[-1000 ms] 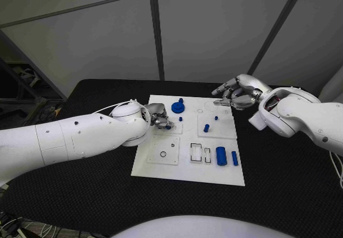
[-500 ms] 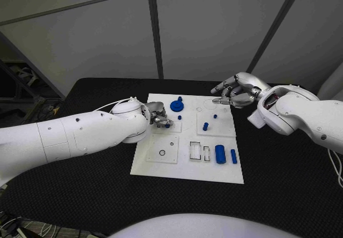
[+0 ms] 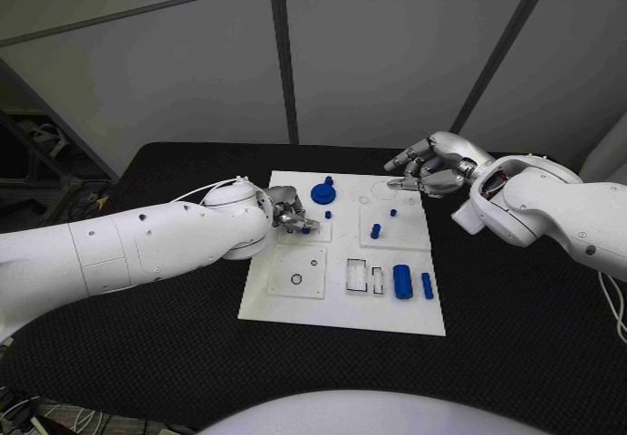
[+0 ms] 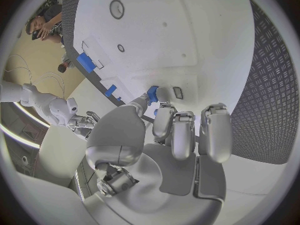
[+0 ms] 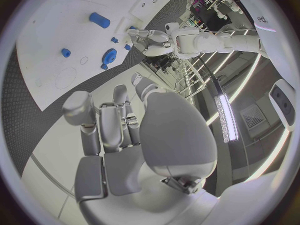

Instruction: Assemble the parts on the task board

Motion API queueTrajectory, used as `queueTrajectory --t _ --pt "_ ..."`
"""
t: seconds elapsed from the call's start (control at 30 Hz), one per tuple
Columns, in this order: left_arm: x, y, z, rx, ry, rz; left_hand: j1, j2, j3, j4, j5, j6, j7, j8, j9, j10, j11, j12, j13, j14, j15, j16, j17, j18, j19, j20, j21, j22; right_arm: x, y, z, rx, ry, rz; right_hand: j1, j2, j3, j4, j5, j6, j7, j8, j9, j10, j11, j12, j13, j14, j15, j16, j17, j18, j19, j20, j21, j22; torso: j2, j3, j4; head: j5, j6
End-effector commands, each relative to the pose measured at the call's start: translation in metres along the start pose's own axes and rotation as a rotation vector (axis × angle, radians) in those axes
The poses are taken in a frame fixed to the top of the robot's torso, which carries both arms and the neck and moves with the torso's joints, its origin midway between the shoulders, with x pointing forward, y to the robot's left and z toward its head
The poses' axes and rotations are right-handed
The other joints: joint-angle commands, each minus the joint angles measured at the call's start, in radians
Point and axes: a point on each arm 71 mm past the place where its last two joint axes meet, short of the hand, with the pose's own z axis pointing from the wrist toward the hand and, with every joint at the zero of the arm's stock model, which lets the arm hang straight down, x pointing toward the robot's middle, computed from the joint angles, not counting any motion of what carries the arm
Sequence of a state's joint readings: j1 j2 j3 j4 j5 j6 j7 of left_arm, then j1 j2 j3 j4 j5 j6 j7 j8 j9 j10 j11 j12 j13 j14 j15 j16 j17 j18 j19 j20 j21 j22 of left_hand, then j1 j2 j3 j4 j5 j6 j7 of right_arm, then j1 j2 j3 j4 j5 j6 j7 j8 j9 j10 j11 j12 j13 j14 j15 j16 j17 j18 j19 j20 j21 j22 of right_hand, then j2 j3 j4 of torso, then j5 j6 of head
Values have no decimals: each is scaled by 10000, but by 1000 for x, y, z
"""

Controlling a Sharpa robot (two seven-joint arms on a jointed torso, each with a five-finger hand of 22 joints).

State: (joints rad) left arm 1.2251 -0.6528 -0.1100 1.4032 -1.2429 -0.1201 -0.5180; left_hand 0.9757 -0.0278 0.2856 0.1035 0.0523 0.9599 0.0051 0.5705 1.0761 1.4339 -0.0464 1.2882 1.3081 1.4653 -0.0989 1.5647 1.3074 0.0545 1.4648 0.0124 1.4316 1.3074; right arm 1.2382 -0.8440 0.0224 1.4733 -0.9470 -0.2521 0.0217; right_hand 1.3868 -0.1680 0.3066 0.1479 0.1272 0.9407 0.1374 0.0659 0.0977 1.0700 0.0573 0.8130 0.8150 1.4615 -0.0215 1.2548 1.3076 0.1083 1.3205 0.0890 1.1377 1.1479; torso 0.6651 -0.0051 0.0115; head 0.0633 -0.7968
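Blue cylinder point(image 3: 402, 282) & slim bar point(image 3: 428, 286) lie on near part of white task board point(image 3: 342, 308), mid black table point(image 3: 157, 362). Left hand point(image 3: 290, 214) pinches small blue part point(image 4: 152, 94) over board's left side. Right hand point(image 3: 428, 171), fingers curled, empty, at far right corner by empty circle outline.

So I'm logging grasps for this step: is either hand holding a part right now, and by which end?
The left hand pinches a small blue part at its fingertips; which end cannot be told. The right hand holds nothing.
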Motion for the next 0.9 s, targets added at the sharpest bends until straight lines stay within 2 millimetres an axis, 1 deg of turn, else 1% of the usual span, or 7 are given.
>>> queueTrajectory --t 0.03,0.13,0.3,0.37,0.5,0.7,0.9 --pt "3 4 0 -265 209 -18 -142 -263 -323 397 -42 71 29 67 33 38 -72 61 827 1055 -85 61 2634 -109 98 -64 60 1046 0 2 0 -100 41 -17 -73 -1 11 68 43 -51 6 -7 -9 -38 -27 50 -6 222 16 -57 392 -44 -43 9 -16 -3 -4 -2 6 5 13" --pt "2 6 0 -296 133 -69 -176 -372 -618 783 -42 73 15 85 55 54 -87 102 854 1055 -99 61 2634 -114 113 -78 75 1071 0 2 0 -98 35 -18 -73 -1 11 68 43 -51 6 -7 -9 -38 -27 50 -6 222 16 -57 392 -44 -43 9 -16 -3 -7 -2 4 5 18" --pt "0 6 0 -308 46 -126 185 -371 -1087 1366 -39 76 -4 127 108 63 -110 137 879 1055 -119 61 2634 -120 126 -96 82 1099 -1 2 0 -95 31 -19 -87 -5 4 80 39 -55 7 -9 -10 -47 -24 41 -19 218 16 -71 385 -40 -53 9 -31 -16 -1 -1 4 11 27" --pt "-1 6 0 -292 -6 -164 221 -366 -1122 1410 -38 75 -5 130 112 63 -111 140 881 1055 -121 61 2634 -120 127 -96 82 1101 -1 2 0 -95 31 -19 -87 -5 4 80 39 -55 7 -9 -10 -47 -24 41 -19 218 16 -71 385 -40 -53 9 -31 -16 -1 -2 4 14 37" --pt "-5 5 -1 -215 -53 -451 561 -340 -1495 1802 -41 63 -5 146 141 56 -107 139 881 1055 -120 61 2634 -118 127 -105 73 1108 -1 1 0 -93 16 -21 -87 -5 4 80 39 -55 7 -9 -10 -47 -24 41 -19 218 16 -71 385 -40 -53 9 -31 -16 -2 -5 9 4 27" --pt "-18 -1 -2 54 -301 -1271 548 -494 -1929 1887 -40 9 24 113 134 30 -84 110 866 1055 -107 61 2634 -101 87 -97 9 1048 -1 1 1 -103 10 -23 -91 -7 2 87 39 -60 7 -11 -11 -140 -24 -90 -156 179 17 -213 288 -13 -122 10 -146 -125 -3 1 1 -5 49" --pt "-34 -5 -5 268 -426 -1826 422 -485 -2399 1884 -42 -108 72 25 95 -51 -43 3 805 1054 -77 56 2629 -66 5 -73 -116 924 -1 0 1 -63 41 -30 -91 -12 2 96 39 -68 8 -13 -12 -204 -23 -162 -227 151 20 -302 232 3 -168 12 -218 -188 0 0 -9 9 63"
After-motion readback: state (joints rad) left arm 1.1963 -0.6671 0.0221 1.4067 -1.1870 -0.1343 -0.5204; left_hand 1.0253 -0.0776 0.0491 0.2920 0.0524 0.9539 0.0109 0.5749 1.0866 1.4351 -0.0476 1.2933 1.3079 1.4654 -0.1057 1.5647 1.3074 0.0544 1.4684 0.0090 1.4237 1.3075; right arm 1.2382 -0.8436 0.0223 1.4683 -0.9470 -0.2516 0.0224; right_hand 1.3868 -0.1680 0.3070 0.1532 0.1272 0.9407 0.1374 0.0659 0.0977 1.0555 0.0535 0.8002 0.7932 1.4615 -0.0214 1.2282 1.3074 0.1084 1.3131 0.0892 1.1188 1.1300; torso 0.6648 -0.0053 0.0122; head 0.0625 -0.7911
